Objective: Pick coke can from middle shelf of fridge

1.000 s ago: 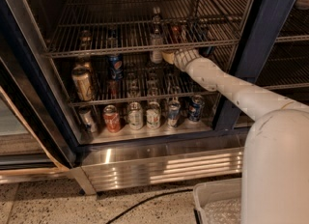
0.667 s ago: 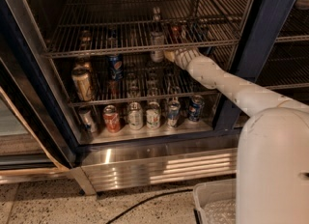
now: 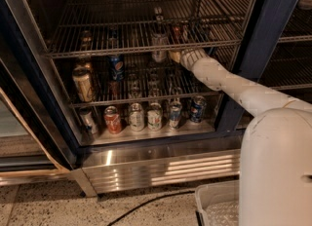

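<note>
The fridge (image 3: 265,40) stands open, with dark navy posts and wire racks. The middle shelf (image 3: 97,52) is a chrome wire rack with a thick front rail. A small reddish can, which I take to be the coke can (image 3: 176,32), stands on the rack below it toward the right, behind a clear bottle (image 3: 158,37). My gripper (image 3: 179,54) is at the front rail of this shelf, just below and in front of the coke can. The white arm reaches in from the lower right.
A blue Pepsi can (image 3: 116,67) and a tan can (image 3: 84,84) sit on the rack below. A row of cans, with a red-orange one (image 3: 113,120), lines the bottom. The ribbed steel base panel (image 3: 161,166), a white bin (image 3: 214,205) and a floor cable (image 3: 146,203) lie below.
The gripper has edged slightly right along the shelf's front rail. My white body fills more of the lower right. The cans and the bottle have not moved.
</note>
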Controlling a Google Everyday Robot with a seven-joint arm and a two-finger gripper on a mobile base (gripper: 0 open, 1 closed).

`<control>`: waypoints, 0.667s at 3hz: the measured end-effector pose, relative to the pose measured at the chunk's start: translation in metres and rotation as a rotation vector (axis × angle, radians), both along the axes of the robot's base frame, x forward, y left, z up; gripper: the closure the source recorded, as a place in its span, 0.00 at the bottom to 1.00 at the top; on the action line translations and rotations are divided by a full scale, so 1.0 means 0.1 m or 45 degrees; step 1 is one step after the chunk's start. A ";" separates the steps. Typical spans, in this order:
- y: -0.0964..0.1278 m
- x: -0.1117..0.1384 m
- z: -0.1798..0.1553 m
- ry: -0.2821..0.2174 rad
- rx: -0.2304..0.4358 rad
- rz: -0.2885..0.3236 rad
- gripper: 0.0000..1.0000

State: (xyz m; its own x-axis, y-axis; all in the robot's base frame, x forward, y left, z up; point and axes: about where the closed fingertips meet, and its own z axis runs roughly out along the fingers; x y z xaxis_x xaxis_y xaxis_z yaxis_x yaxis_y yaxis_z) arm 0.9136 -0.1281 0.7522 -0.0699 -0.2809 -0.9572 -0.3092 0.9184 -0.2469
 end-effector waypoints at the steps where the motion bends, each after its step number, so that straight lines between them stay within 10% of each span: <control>1: 0.00 0.00 0.00 0.000 0.000 0.000 0.40; 2: 0.04 0.07 0.04 -0.018 0.010 -0.001 0.43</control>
State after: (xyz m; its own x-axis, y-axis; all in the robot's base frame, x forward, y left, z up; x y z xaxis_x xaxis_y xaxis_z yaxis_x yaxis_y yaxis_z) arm 0.9208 -0.1241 0.7557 -0.0563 -0.2731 -0.9603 -0.3048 0.9207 -0.2439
